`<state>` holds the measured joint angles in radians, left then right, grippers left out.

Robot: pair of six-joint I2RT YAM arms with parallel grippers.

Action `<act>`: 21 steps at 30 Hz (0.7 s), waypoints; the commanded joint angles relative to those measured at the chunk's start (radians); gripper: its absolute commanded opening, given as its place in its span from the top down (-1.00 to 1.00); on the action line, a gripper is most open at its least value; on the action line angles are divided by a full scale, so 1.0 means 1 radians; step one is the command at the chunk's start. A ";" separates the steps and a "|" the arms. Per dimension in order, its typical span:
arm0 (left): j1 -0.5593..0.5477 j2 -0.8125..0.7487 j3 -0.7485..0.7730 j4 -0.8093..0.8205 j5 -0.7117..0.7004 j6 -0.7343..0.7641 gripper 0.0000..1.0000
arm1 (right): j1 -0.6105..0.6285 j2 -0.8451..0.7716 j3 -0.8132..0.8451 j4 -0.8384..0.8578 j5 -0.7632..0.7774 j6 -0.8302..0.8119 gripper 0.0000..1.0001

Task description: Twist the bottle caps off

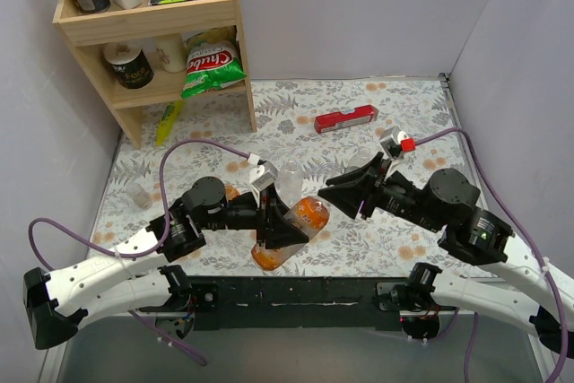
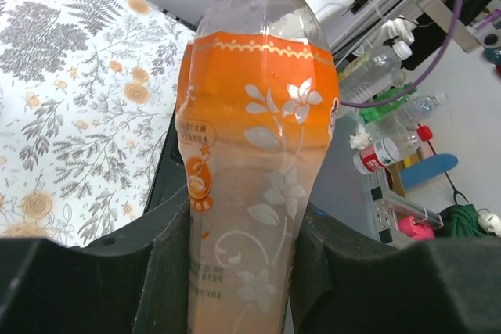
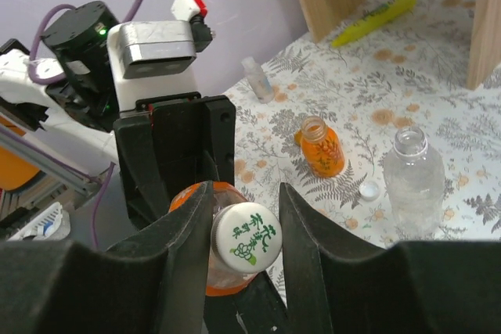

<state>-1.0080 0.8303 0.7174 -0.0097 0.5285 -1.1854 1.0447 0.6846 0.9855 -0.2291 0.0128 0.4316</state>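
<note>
I have the slim orange-labelled plastic bottle [image 2: 250,154] tilted at the near middle of the table [image 1: 421,123], its body between the fingers of the left end effector [image 1: 285,229], its white printed screw cap [image 3: 246,242] between those of the right end effector [image 3: 245,209]. Just behind stands the clear plain plastic bottle [image 1: 291,178], the short orange plastic bottle [image 1: 231,192] to its left, a small white loose cap [image 3: 368,189] between them. The red rectangular box [image 1: 345,119] lies farther back right; the wooden shelf unit [image 1: 143,22] fills the far left corner.
</note>
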 commanded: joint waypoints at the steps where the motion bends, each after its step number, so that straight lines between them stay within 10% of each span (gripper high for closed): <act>1: 0.048 -0.013 0.007 -0.021 0.106 -0.055 0.81 | -0.012 -0.089 0.050 0.111 0.044 -0.139 0.57; 10: 0.066 0.018 0.022 0.005 0.145 -0.077 0.83 | -0.011 -0.099 0.032 0.135 0.013 -0.110 0.58; 21: 0.065 0.009 0.060 -0.182 -0.036 0.000 0.83 | -0.011 -0.013 0.058 -0.013 0.260 0.119 -0.43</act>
<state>-0.9497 0.8577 0.7490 -0.0956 0.5709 -1.2190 1.0351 0.6819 0.9924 -0.2398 0.1452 0.4789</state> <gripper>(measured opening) 0.380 0.692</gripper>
